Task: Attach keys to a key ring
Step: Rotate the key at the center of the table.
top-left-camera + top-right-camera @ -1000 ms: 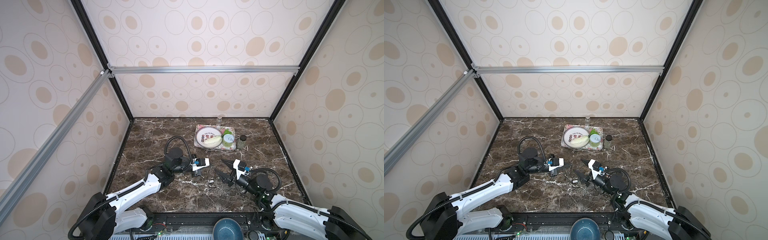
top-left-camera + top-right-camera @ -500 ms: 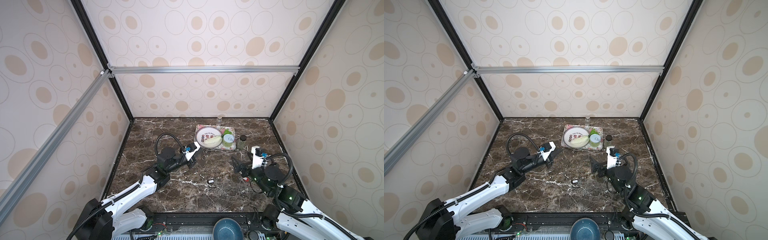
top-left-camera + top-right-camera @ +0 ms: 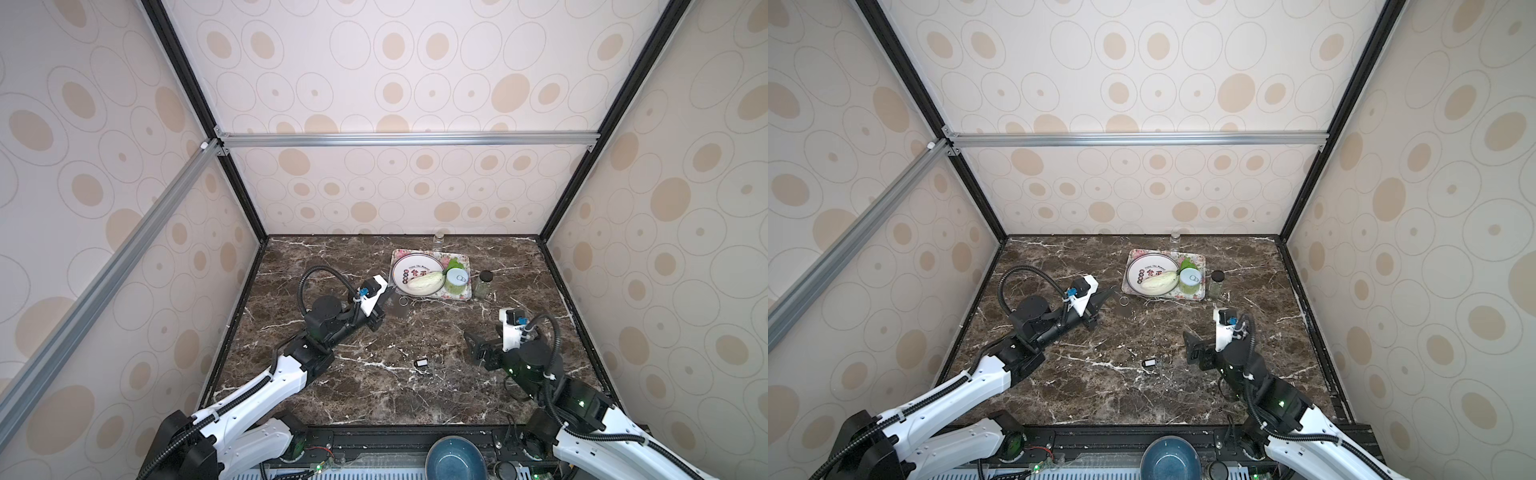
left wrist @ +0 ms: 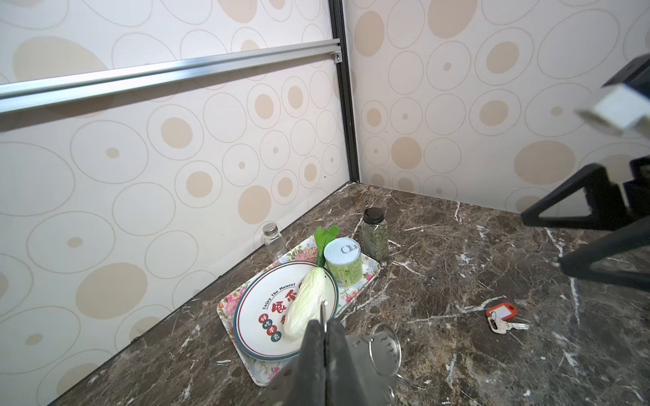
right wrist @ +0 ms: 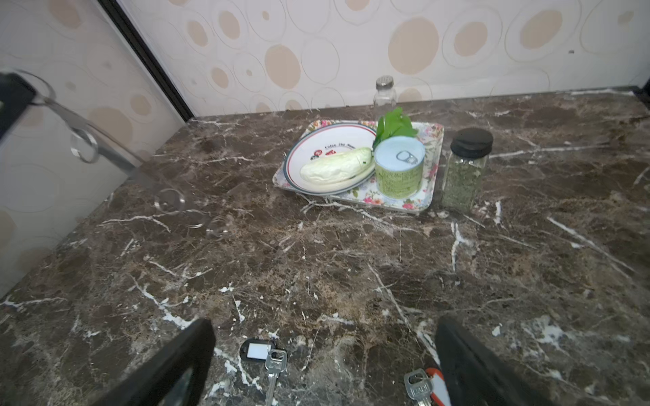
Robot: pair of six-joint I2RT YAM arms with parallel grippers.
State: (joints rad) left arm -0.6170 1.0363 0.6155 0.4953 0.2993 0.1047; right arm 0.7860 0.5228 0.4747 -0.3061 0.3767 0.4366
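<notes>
Key ring (image 4: pixel 357 358), flat grey perforated metal

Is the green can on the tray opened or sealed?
Sealed: the green can has a whole lid, and its pull tab lies flat.

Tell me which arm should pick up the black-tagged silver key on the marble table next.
Right, probably. The right gripper is open, and the black-tagged silver key lies just ahead of its jaws; the left gripper is shut on the grey metal key ring.
</notes>
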